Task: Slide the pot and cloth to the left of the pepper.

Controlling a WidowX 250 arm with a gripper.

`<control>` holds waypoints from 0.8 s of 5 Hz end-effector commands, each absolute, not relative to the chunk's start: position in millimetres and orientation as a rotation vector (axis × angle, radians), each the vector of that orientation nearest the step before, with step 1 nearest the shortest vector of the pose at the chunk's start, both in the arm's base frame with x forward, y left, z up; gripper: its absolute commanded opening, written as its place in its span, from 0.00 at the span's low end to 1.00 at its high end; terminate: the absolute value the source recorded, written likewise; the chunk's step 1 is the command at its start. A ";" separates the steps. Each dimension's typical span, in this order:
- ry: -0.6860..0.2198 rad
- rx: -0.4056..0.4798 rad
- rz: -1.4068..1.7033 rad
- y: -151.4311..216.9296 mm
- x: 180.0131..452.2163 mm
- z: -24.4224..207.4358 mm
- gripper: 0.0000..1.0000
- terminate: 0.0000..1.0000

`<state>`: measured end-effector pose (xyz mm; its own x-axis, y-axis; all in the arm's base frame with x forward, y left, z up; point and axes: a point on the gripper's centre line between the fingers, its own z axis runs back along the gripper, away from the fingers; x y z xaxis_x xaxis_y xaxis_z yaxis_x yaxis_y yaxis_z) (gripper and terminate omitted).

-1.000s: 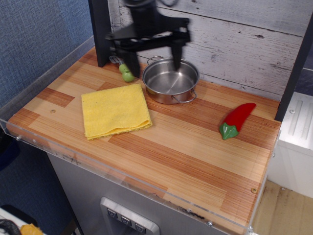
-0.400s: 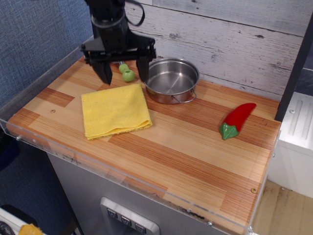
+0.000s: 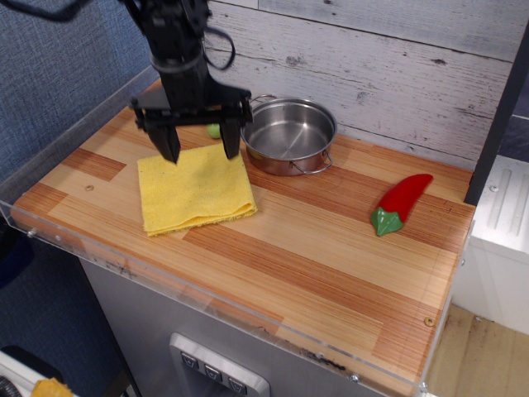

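Note:
The yellow cloth [image 3: 195, 189] lies flat on the left part of the wooden table. The shiny steel pot [image 3: 289, 136] stands empty behind and to the right of it, close to the cloth's far right corner. The red chili pepper [image 3: 400, 202] with a green cap lies at the right. My black gripper [image 3: 201, 153] is open and empty. It hangs just over the cloth's far edge, left of the pot, with one fingertip [image 3: 172, 150] near the far left corner and the other near the far right corner.
A small green round piece [image 3: 215, 131] lies behind the gripper, partly hidden. A clear plastic rim [image 3: 207, 310] runs along the table's front edge. A plank wall [image 3: 397, 66] backs the table. A dark post [image 3: 496, 124] stands at the far right.
My gripper has moved left from above the pot, then forward and down, until it is over the cloth's far edge. It stays open. Pot, cloth and pepper have not moved.

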<state>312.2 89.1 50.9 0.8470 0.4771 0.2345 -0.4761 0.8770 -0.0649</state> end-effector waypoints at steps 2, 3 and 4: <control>-0.173 -0.009 0.526 76.4 322.1 8.8 1.00 0.00; -0.179 -0.021 0.519 71.7 321.1 9.5 1.00 0.00; -0.165 -0.031 0.495 61.8 313.4 10.9 1.00 0.00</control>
